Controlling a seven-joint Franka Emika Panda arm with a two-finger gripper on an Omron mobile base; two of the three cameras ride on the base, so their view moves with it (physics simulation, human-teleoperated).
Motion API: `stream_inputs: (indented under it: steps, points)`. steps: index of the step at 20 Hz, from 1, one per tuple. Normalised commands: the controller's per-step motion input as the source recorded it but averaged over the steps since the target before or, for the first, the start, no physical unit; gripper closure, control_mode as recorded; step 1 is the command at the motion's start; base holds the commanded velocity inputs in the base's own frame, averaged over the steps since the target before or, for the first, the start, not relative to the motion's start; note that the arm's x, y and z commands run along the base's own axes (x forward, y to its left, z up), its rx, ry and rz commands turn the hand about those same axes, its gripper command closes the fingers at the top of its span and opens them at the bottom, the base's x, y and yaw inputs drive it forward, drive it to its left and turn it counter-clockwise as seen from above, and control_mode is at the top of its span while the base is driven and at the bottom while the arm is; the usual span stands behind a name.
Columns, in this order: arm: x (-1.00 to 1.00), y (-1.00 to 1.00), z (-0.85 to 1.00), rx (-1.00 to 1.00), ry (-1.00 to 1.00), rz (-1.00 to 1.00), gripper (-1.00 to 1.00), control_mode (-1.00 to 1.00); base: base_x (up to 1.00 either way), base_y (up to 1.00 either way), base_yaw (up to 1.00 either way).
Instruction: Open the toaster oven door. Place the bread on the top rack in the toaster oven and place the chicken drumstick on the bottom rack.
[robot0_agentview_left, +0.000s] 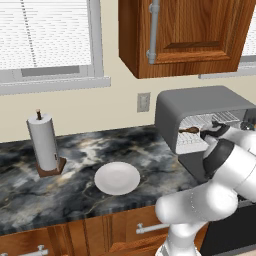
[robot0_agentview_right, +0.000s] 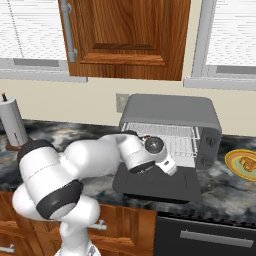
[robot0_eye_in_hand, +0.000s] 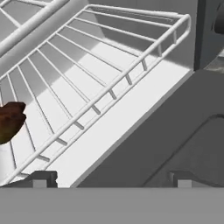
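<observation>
The toaster oven (robot0_agentview_right: 172, 112) stands on the counter with its door (robot0_agentview_right: 157, 187) folded down flat. Both wire racks show inside; the top rack (robot0_agentview_left: 212, 119) is bare. The brown chicken drumstick (robot0_agentview_left: 189, 130) lies on the bottom rack (robot0_eye_in_hand: 87, 83), at the left edge of the hand view (robot0_eye_in_hand: 11, 121). My gripper (robot0_eye_in_hand: 112, 180) is open with nothing between its fingers, just in front of the oven mouth above the door (robot0_eye_in_hand: 175, 140), a short way right of the drumstick. The bread (robot0_agentview_right: 246, 163) sits on a yellow plate (robot0_agentview_right: 235, 167) right of the oven.
A white plate (robot0_agentview_left: 117, 178) lies on the marble counter (robot0_agentview_left: 75, 195) left of the oven, and a paper towel roll (robot0_agentview_left: 44, 142) stands further left. A wooden wall cabinet (robot0_agentview_left: 185, 35) hangs above the oven. My own arm crosses in front of the oven.
</observation>
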Motion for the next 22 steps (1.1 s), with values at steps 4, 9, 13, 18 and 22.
stream_inputs:
  steps: [4, 9, 13, 18, 22]
  points:
    - [-0.26, -0.2, 0.52, -0.14, 0.0, 0.28, -1.0, -1.0, 0.0, 0.0, 0.0]
    - [-0.26, -0.16, 0.56, -0.13, -0.05, 0.34, -1.0, -1.0, 0.0, 0.0, 0.0]
    - [-0.1, -0.14, 0.39, -0.07, -0.17, 0.24, -1.0, -1.0, 0.0, 0.0, 0.0]
    - [0.01, -0.06, 0.29, 0.0, -0.11, 0.08, -1.0, -1.0, 0.0, 0.0, 0.0]
    - [0.16, -0.03, 0.08, 0.03, -0.03, 0.01, -1.0, -1.0, 0.0, 0.0, 0.0]
